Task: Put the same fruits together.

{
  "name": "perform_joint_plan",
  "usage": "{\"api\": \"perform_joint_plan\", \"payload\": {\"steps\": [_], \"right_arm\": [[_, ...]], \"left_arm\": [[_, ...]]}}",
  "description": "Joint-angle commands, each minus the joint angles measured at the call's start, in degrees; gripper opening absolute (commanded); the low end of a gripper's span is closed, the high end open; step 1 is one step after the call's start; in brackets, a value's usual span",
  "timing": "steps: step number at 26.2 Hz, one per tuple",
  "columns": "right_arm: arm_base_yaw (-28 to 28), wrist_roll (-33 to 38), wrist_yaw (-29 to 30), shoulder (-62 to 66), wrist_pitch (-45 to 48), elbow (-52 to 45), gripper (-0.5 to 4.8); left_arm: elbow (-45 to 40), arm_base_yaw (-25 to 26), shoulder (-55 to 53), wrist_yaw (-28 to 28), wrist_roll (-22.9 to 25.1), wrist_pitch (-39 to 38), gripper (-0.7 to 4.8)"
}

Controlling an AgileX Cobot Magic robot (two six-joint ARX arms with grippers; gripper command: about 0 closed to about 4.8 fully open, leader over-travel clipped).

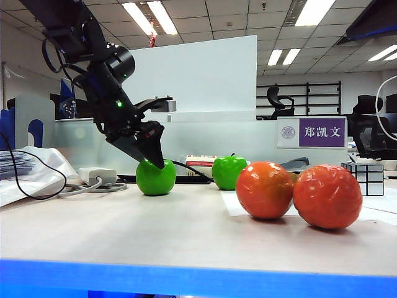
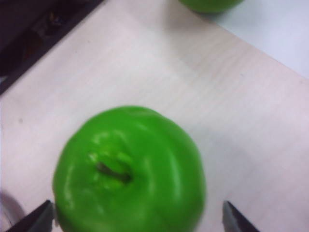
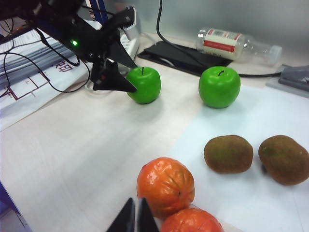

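A green apple (image 1: 155, 178) (image 2: 129, 169) (image 3: 145, 86) stands on the table at the left. My left gripper (image 1: 156, 159) (image 2: 137, 212) (image 3: 131, 77) hangs over it, open, one fingertip (image 2: 38, 218) on each side and a gap to the skin on both. The second green apple (image 1: 229, 172) (image 3: 219, 86) stands apart to the right. Two orange-red wrinkled fruits (image 1: 265, 190) (image 1: 327, 196) (image 3: 165, 186) sit side by side, touching. Two brown kiwis (image 3: 228, 153) (image 3: 285, 158) lie on a white sheet. My right gripper (image 3: 136, 209) is shut and empty, raised high above the table.
A mirrored cube (image 1: 367, 179) stands at the far right. A plastic bottle (image 3: 236, 41) lies by a black pad (image 3: 174, 53) behind the apples. Papers and cables (image 3: 29, 77) cover the left side. A white adapter (image 1: 96, 176) sits near the left apple.
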State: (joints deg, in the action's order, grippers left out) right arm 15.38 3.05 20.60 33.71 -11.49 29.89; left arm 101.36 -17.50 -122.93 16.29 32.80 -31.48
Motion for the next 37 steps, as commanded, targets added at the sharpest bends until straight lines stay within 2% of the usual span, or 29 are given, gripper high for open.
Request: {"api": "perform_joint_plan", "payload": {"steps": [1, 17, 18, 19, 20, 21, 29, 37], "right_arm": [[0.07, -0.26, 0.09, -0.02, 0.52, 0.5, 0.22], [0.07, -0.26, -0.09, -0.04, -0.76, 0.5, 0.22], [0.07, -0.26, -0.09, -0.04, -0.72, 0.5, 0.22], [0.07, -0.26, -0.11, -0.04, -0.72, 0.5, 0.22], [0.07, -0.26, -0.11, -0.02, -0.72, 0.5, 0.22], [0.07, -0.28, -0.11, -0.02, -0.72, 0.5, 0.22], [0.07, -0.31, -0.13, -0.02, -0.72, 0.5, 0.22], [0.07, -0.35, -1.42, -0.02, -0.7, 0.5, 0.22]], "left_arm": [[0.04, 0.09, -1.29, 0.98, 0.04, 0.83, 4.79], [0.04, 0.11, -3.87, 1.97, -0.07, 2.54, 4.79], [0.04, 0.11, -3.87, 1.99, 0.24, 2.62, 3.97], [0.04, 0.11, -3.87, 2.01, 0.24, 2.89, 2.22], [0.04, 0.11, -3.87, 2.01, 0.24, 3.28, 0.79], [0.04, 0.11, -3.87, 2.01, 0.2, 3.82, -0.07], [0.04, 0.09, -3.87, 3.23, -1.01, 5.01, -0.06], [0.04, 0.04, -3.87, 10.14, -8.24, 9.27, -0.06]]}}
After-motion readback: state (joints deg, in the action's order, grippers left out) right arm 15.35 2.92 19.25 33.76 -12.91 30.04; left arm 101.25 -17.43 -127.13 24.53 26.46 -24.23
